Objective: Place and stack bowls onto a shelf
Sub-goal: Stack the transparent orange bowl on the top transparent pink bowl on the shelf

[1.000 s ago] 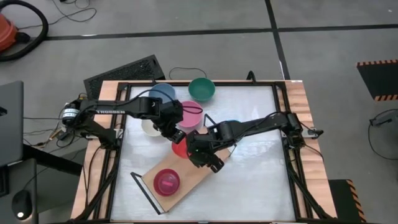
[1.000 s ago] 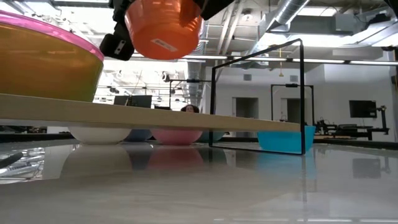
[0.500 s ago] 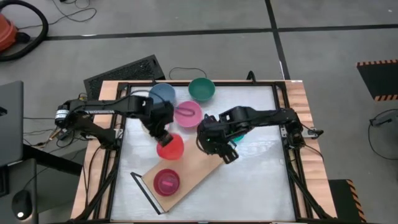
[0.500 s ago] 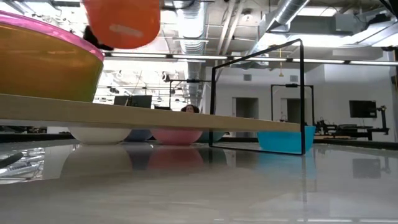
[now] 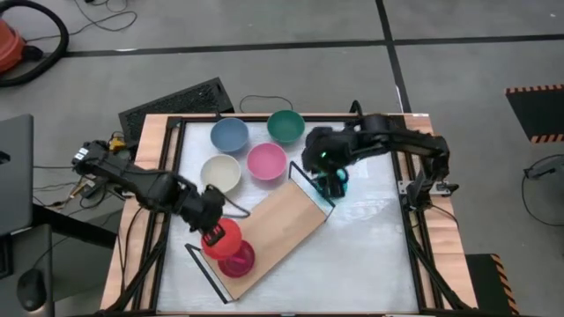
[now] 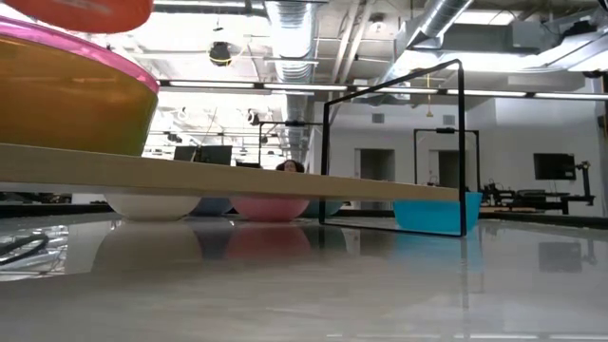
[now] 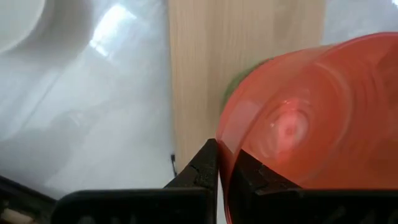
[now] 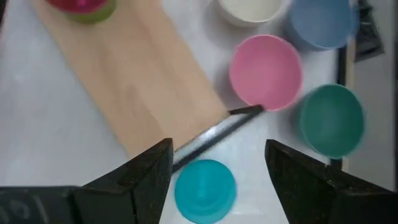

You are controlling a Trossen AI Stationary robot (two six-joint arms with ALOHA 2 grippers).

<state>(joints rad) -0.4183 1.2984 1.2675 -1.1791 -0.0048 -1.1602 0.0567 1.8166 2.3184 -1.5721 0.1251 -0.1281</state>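
The left end effector [image 5: 211, 236], clenched on the rim of the red bowl [image 5: 221, 238], has carried it from the middle of the desk [image 5: 370, 255] down to the near end of the shelf [image 5: 269, 231], and now holds it just above the magenta bowl [image 5: 238, 258] there. The stacking step looks almost done; lowering and letting go remain.

The right end effector [image 5: 333, 180] has pulled back from the shelf's middle to beyond its far end and hangs released over the cyan bowl [image 5: 339, 186], likely next. From it the cream bowl [image 5: 220, 173], pink bowl [image 5: 266, 161], blue bowl [image 5: 229, 135] and teal bowl [image 5: 285, 125] lie between 9 and 11 o'clock.
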